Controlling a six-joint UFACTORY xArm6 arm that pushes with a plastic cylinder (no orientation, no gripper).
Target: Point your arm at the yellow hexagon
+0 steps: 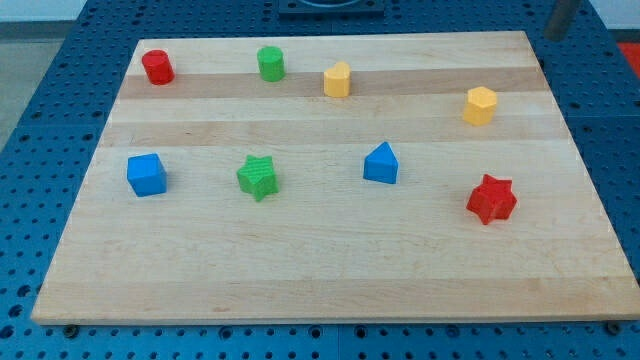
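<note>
The yellow hexagon sits on the wooden board at the view's upper right. A second yellow block, heart shaped, sits at the top middle. A dark rod enters at the view's top right corner. My tip is just beyond the board's top right corner, above and to the right of the yellow hexagon, touching no block.
A red cylinder and a green cylinder sit along the top. A blue cube, a green star, a blue triangular block and a red star lie across the middle. A blue perforated table surrounds the board.
</note>
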